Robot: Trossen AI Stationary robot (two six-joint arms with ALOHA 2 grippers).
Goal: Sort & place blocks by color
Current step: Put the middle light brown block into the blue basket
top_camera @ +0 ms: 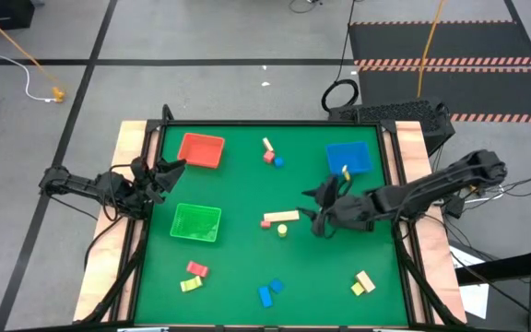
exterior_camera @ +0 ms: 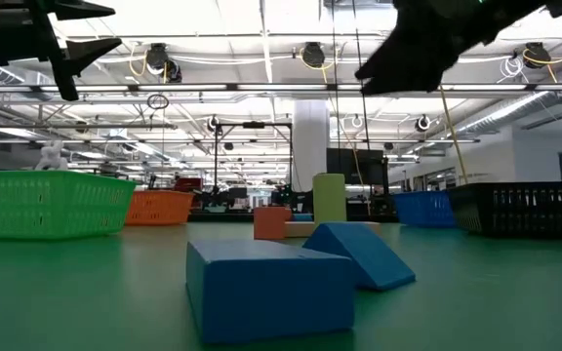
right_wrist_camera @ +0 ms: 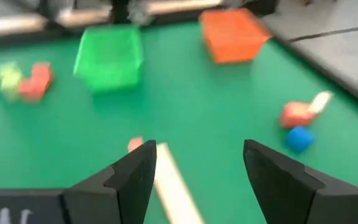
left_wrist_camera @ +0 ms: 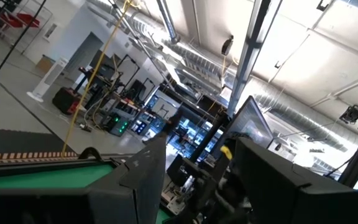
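Observation:
Small wooden blocks lie scattered on the green mat. A tan bar (top_camera: 281, 218) rests flat with a pink bit (top_camera: 265, 223) and a yellow round piece (top_camera: 282, 230) beside it. My right gripper (top_camera: 314, 210) hovers open just right of this group; in its wrist view (right_wrist_camera: 197, 168) the tan bar (right_wrist_camera: 174, 190) shows below, between the fingers. A red block (top_camera: 269, 157), a tan stick (top_camera: 267, 145) and a blue round bit (top_camera: 278, 162) sit farther back. My left gripper (top_camera: 170, 171) waits open at the table's left edge, raised.
The red tray (top_camera: 201, 150), green tray (top_camera: 196, 222) and blue tray (top_camera: 348, 158) stand on the mat; a yellow bit (top_camera: 346, 171) of my right arm shows over the blue one's edge. Near the front edge lie red-and-yellow blocks (top_camera: 194, 276), blue blocks (top_camera: 268, 291) and yellow-tan blocks (top_camera: 363, 283). A black mesh basket (top_camera: 390, 112) stands behind the table.

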